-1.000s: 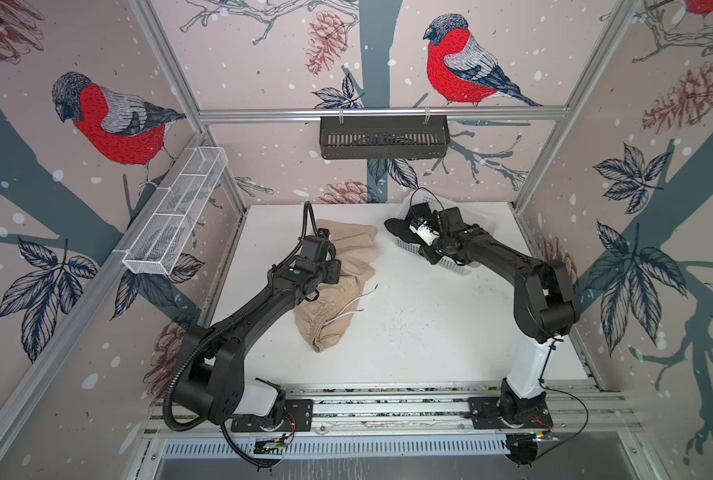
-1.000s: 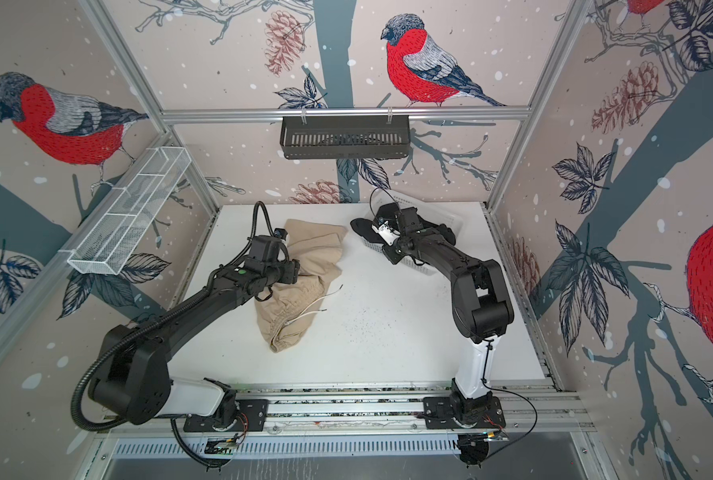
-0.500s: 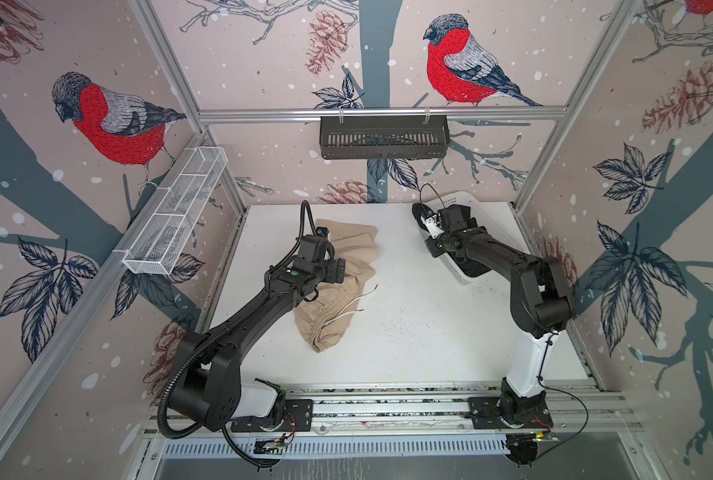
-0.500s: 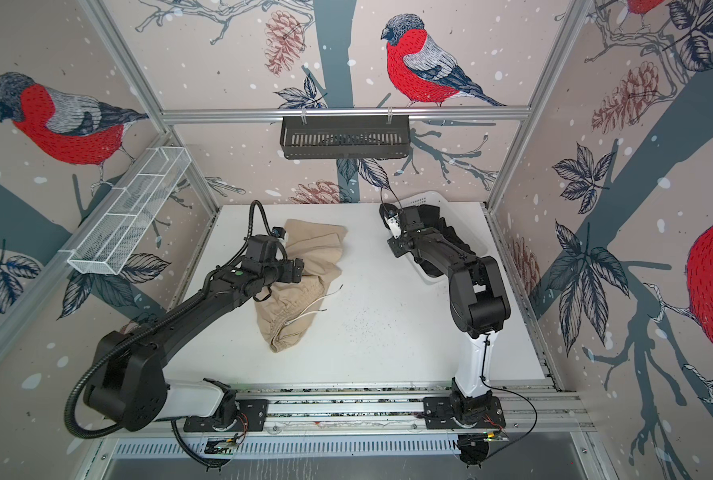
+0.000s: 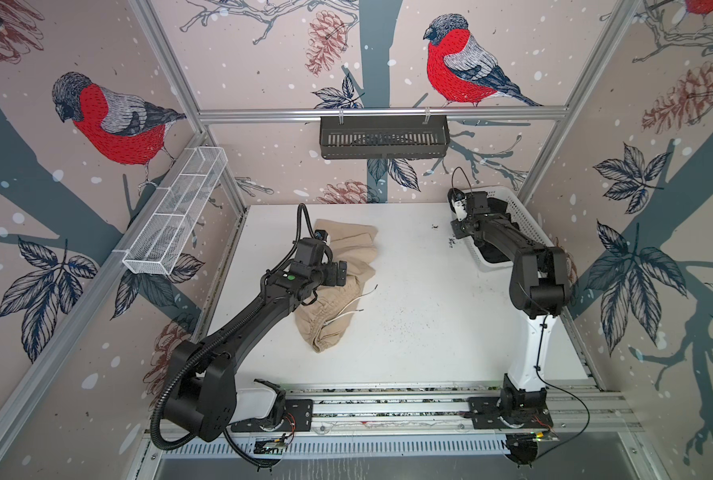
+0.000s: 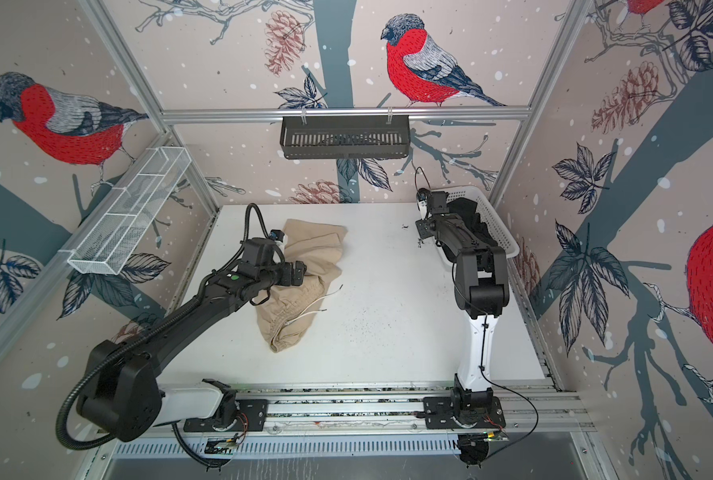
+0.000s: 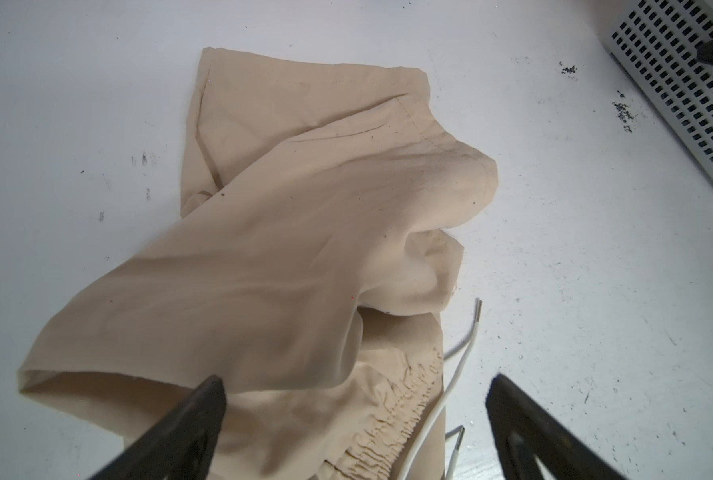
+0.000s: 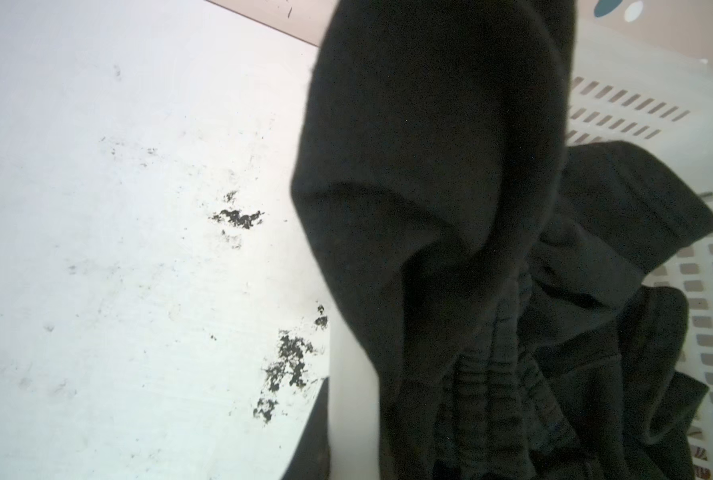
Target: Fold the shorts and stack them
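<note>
Shorts: beige pair [image 5: 354, 245] lies crumpled on the table [image 5: 408, 311], left of centre, long axis far-to-near, waistband at the near end. Your left gripper [image 7: 354, 415] hovers over that waistband, jaws wide, empty. Black pair [image 8: 429, 208] is in the white basket [image 6: 500, 232], far right, the basket's rim pinched by your right gripper [image 5: 481, 203].

On the desk [image 5: 408, 332], the drawstring shorts [image 5: 346, 245] lie at ten o'clock from its middle, their cord ends [image 5: 346, 311] trailing toward three o'clock onto bare desk. The left claw [image 5: 340, 272] hangs over them. The basket [image 5: 525, 220] stands in the two o'clock corner, well apart from them. The plain shorts [image 6: 467, 212] lie in it, under the right arm [image 5: 500, 237]. A rack [image 5: 383, 137] hangs behind the desk at twelve o'clock.
</note>
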`<state>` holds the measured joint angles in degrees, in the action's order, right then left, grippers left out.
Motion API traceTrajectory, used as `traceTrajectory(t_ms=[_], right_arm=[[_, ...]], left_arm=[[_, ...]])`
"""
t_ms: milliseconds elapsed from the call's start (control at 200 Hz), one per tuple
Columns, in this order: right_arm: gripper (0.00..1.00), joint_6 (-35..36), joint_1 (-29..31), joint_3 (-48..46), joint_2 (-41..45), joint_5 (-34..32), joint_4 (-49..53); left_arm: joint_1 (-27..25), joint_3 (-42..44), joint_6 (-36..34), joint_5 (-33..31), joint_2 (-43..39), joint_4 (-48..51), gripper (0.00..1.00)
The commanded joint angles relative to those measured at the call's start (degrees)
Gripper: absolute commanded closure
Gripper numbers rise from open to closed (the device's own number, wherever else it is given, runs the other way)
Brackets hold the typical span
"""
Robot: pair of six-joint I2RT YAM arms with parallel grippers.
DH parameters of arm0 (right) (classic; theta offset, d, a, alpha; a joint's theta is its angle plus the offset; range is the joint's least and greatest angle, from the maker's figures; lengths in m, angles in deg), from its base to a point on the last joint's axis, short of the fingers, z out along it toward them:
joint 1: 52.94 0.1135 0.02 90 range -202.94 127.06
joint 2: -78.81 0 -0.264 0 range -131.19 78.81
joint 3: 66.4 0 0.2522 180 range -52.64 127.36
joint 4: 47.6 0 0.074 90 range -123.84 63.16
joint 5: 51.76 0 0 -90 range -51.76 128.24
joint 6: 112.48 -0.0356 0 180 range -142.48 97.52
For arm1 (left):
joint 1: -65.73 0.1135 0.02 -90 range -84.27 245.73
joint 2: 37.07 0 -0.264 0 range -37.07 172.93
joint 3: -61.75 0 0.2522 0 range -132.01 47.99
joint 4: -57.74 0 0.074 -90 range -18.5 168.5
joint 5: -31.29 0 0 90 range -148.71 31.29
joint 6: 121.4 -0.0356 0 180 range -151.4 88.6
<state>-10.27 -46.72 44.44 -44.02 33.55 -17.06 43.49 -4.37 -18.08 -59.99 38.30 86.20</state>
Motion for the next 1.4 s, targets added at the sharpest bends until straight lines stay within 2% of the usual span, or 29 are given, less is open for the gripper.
traceTrajectory(t_ms=[0,45,150,200,320,490,555,645,750,865,930,1070,1291,1396], right_arm=[[0.83,-0.96,-0.15,2.71,-1.06,-0.34,-0.69],[0.75,-0.87,-0.32,3.83,-1.48,-0.48,-0.4],[0.66,-0.66,-0.59,6.24,-1.67,-1.09,1.11],[0.57,-0.53,-0.53,5.78,-0.34,-1.01,0.81],[0.39,-1.15,-0.43,0.64,6.71,0.75,-2.87],[0.28,-2.05,3.16,-10.16,21.2,6.22,-4.54],[0.28,-3.33,6.24,-15.89,26.35,10.34,-5.54],[0.29,-6.73,13.31,-26.85,33.03,19.74,-9.54],[0.28,-8.28,24.59,-38.74,37.65,21.86,-17.94],[0.27,-10.29,32.69,-44.88,37.16,25.36,-26.54],[0.27,-9.99,35.88,-45.05,34.81,27.75,-29.16],[0.28,-8.91,39.96,-41.59,26.84,27.18,-30.52],[0.32,-8.78,41.62,-35.95,16.91,27.16,-31.89],[0.33,-9.55,41.78,-34.31,14.06,28.09,-33.56]], left_arm=[[0.07,0.74,1.85,-0.35,-1.43,0.86,0.02],[0.09,1.09,2.61,-1.69,-2.16,0.86,0.02],[0.07,1.8,4.19,-6.19,-4.5,1.25,0.02],[0.07,2.26,4.77,-8.23,-6.09,1.32,0.02],[0.09,4.56,5.73,-11.54,-10.97,-0.37,0.02],[0.07,7.72,9.18,-14.27,-18.18,0.5,0.02],[0.09,8.15,11.6,-13.72,-20.42,3.45,0.02],[0.03,9.27,14.44,-9.64,-23.21,6.44,0.02],[0.04,12.29,15.63,-6.28,-26.01,7.74,0.02],[0.05,15.47,16.79,-6.33,-28.78,7.73,0.02],[0.02,17.56,17.04,-5.46,-30.03,6.0,0.02],[0.09,20.5,18.5,-3.56,-31.16,2.59,0.02],[0.09,22.83,21.41,-1.19,-32.36,3.6,0.02],[0.04,26.29,24.49,1.87,-34.13,-0.19,0.02]])
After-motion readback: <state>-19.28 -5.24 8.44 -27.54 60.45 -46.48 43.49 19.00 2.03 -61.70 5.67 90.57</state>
